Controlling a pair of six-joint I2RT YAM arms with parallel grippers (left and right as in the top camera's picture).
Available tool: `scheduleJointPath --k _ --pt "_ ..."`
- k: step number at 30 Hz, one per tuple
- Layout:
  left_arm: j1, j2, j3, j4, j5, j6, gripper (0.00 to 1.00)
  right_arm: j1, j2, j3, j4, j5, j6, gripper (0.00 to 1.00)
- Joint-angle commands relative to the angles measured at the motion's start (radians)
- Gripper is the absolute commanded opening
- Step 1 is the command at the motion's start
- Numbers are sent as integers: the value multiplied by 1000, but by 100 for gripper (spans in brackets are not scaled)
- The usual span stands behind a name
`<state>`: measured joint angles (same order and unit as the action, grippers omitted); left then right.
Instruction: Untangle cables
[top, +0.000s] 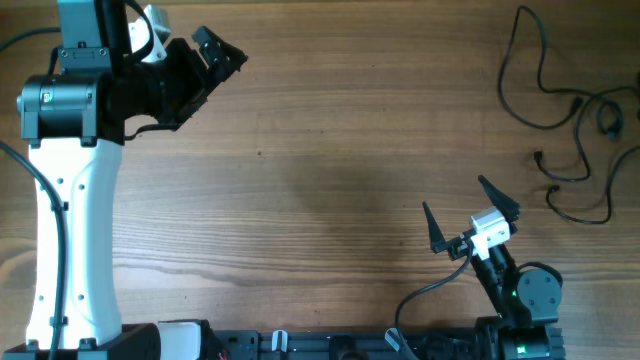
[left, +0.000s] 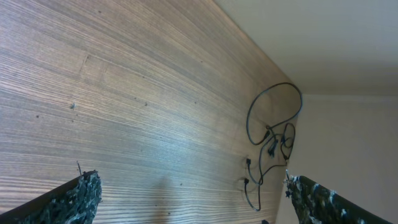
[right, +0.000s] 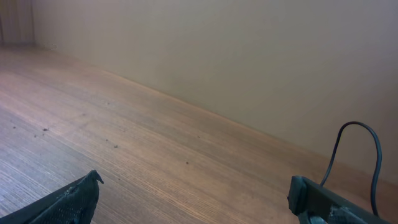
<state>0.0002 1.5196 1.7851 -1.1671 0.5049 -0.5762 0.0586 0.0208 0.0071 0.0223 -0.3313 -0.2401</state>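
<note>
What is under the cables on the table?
Only the bare wooden table shows under the cables, which lie loose near its right edge. Where strands cross, the lower strand is partly covered. Nothing else can be seen beneath them.

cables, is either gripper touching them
No, in the overhead view the cables lie alone at the upper right, and the left gripper and right gripper are both open and apart from them.

White left arm (top: 70, 230), black joints (top: 58, 100), black left pincer (left: 191, 180).
</note>
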Motion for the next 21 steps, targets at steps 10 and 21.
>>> scheduleJointPath --k 10,21 --pt "2 1 8 0 -124 27 100 6 5 -2 2 18 4 100" --pt "-95 -208 -166 191 -395 185 100 6 5 -2 2 18 4 100"
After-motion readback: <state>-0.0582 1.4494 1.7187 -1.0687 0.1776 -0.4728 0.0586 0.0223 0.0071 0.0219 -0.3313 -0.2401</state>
